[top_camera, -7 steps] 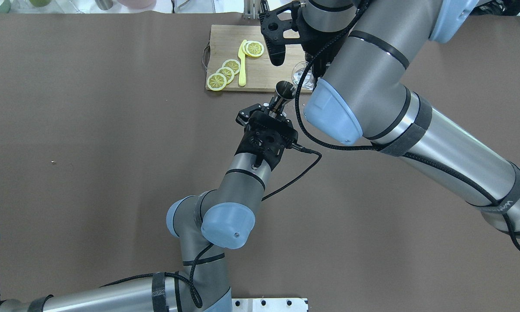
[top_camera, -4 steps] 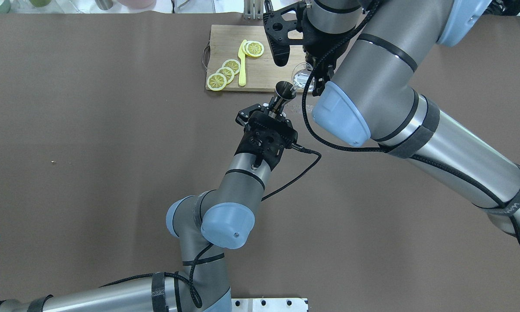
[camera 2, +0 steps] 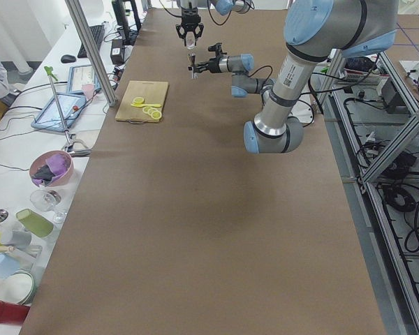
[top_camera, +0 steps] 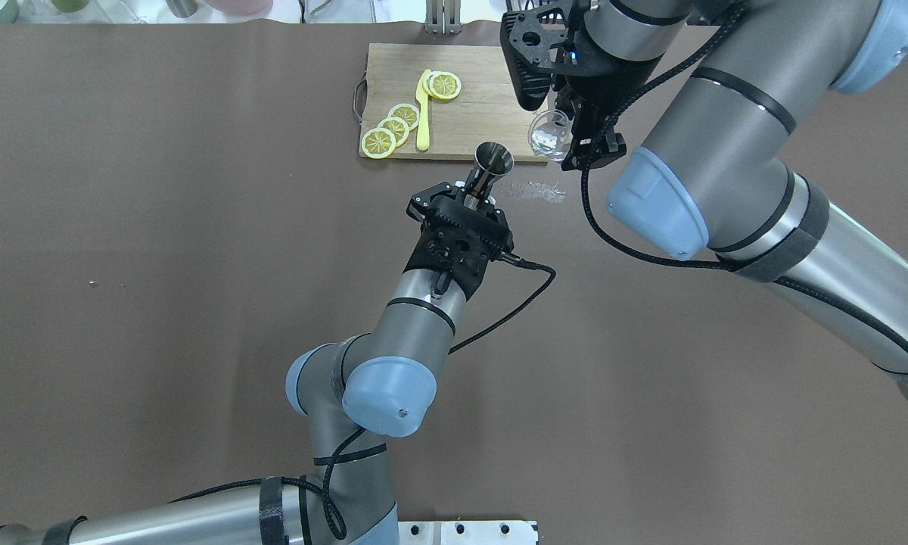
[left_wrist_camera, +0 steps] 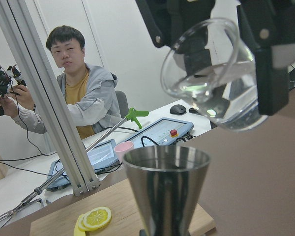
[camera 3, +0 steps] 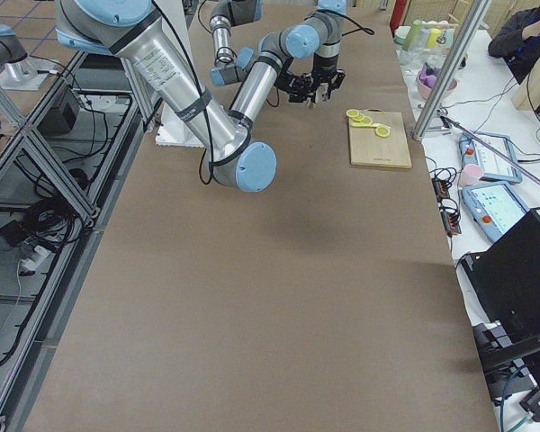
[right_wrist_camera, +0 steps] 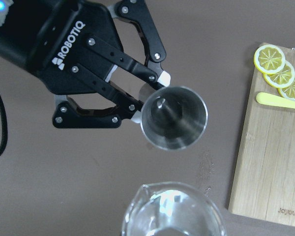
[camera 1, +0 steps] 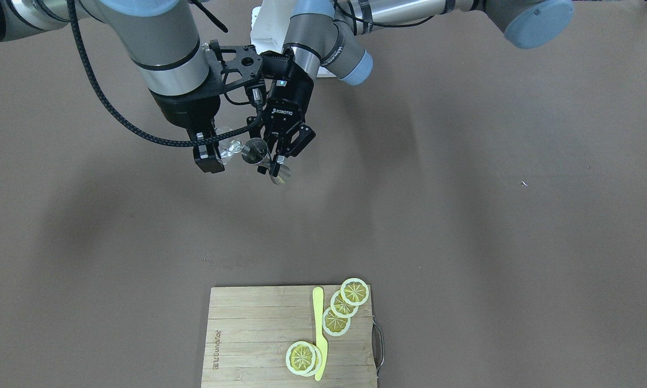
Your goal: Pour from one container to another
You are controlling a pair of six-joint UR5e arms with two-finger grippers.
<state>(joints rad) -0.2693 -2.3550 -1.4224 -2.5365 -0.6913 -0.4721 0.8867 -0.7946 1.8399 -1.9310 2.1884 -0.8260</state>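
L end effector (top_camera: 474, 195) clamps hourglass steel jigger (top_camera: 493, 159); R end effector (top_camera: 575, 133) grips clear round-rimmed glass (top_camera: 546, 136).

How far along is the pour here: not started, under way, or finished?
Likely done: the glass holds clear liquid, the jigger stands mouth up and looks empty, and splashes lie on the table. In hand: the left hand grips the jigger's waist and the right hand holds the tilted glass, both aloft and apart. Left: setting both down.
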